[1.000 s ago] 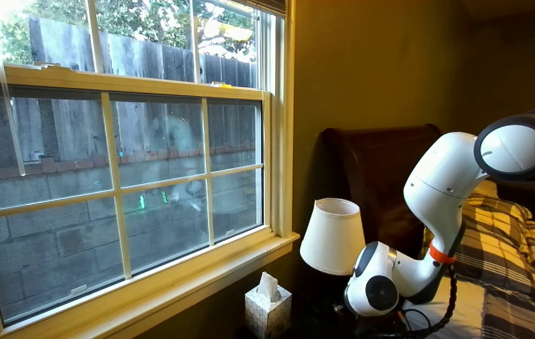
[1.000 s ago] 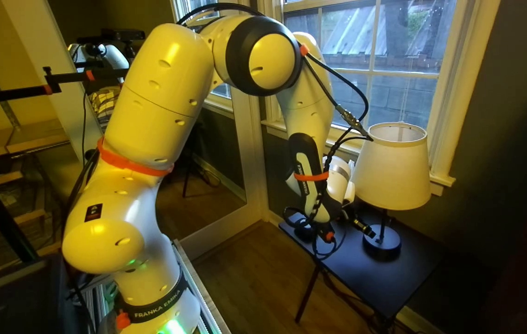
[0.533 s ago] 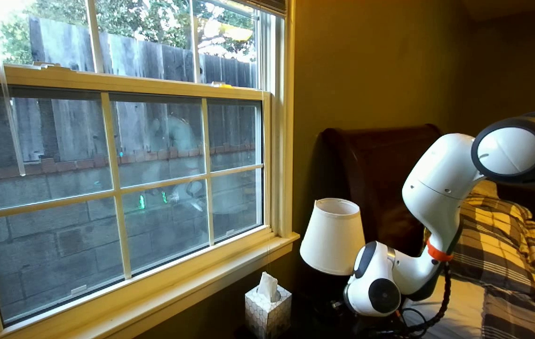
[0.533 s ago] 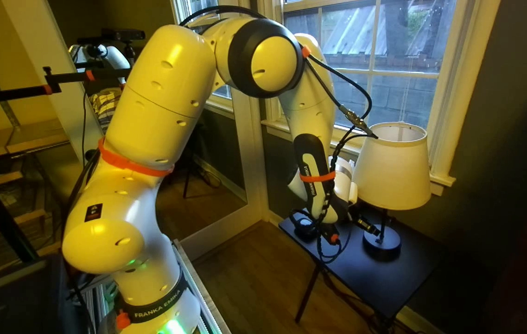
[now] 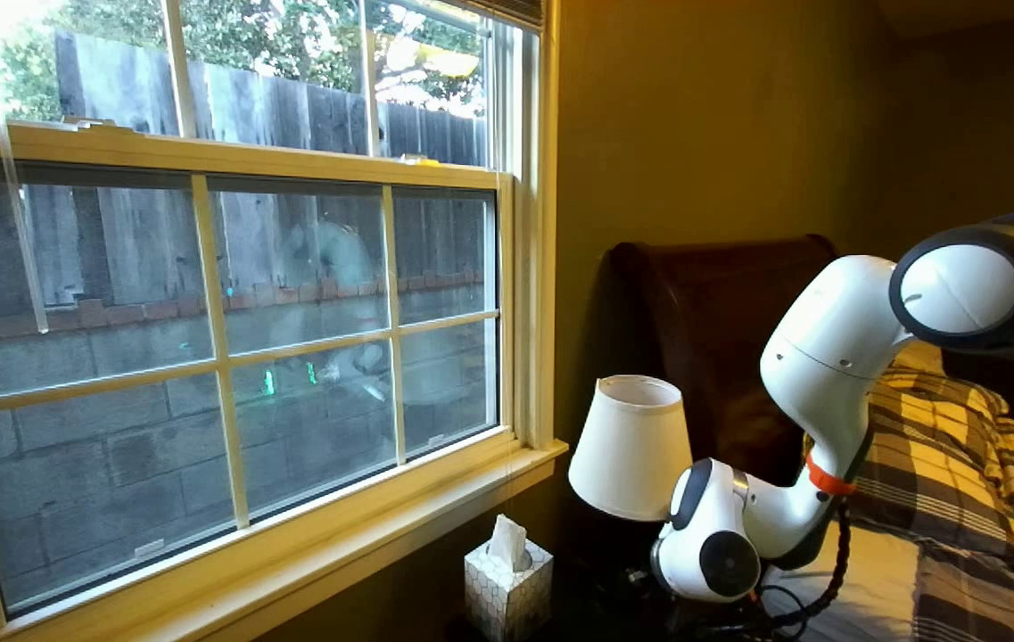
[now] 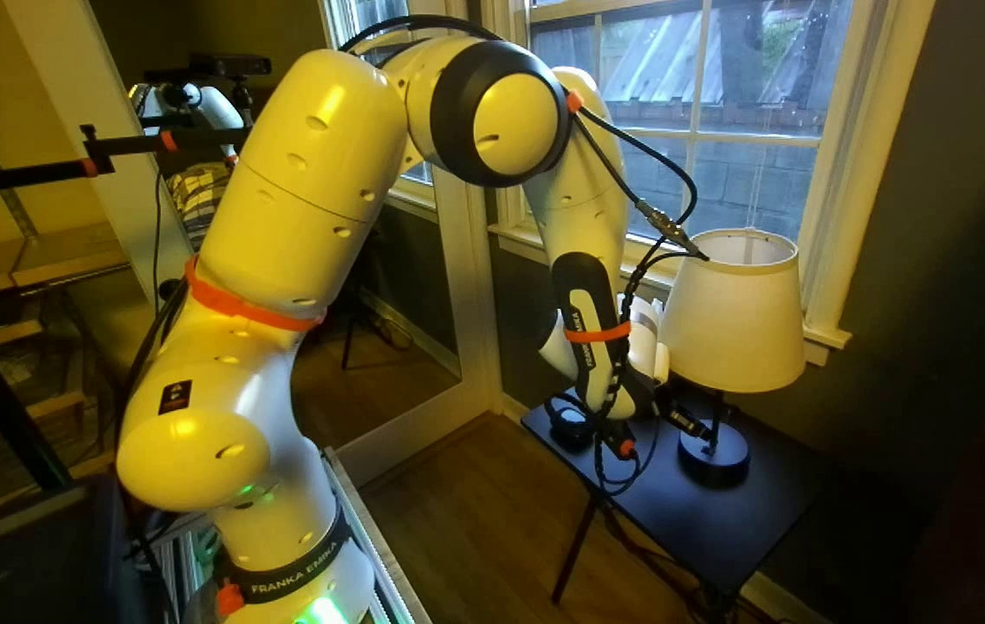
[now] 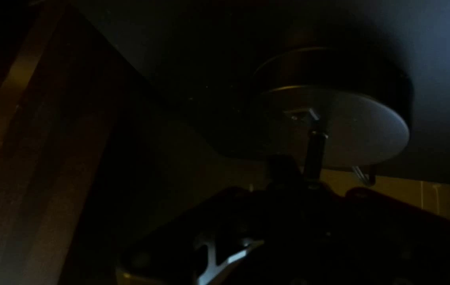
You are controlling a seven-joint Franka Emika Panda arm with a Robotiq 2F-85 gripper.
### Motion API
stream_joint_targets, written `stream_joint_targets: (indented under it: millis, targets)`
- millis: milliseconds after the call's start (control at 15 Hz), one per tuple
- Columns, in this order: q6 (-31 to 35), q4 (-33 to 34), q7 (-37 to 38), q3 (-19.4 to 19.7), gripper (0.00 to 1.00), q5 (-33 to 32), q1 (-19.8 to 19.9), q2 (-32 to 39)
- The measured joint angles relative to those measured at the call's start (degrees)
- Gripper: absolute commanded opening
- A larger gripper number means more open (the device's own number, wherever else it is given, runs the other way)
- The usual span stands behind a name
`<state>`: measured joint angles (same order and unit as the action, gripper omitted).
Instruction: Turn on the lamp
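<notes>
The end effector (image 6: 703, 429), shut but with any hold too dark to tell, has edged nearer the lamp (image 6: 730, 321).

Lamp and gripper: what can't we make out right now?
Gripper: shut, but any hold unclear; near-black and cut off by the bottom edge in the wrist view, small and dark in an exterior view.
Lamp pole: partly hidden by the gripper in the wrist view; contact can't be told.
Bulb: hidden by the lampshade in both exterior views.
Any switch: wrist view too dark to identify one.
</notes>
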<state>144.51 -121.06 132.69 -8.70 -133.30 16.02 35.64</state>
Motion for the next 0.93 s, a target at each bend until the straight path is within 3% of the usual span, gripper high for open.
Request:
stream_joint_targets:
  millis: [933]
  targets:
    - [0.00,1.37,-0.85,0.34,0.00,0.22,-0.37,0.15]
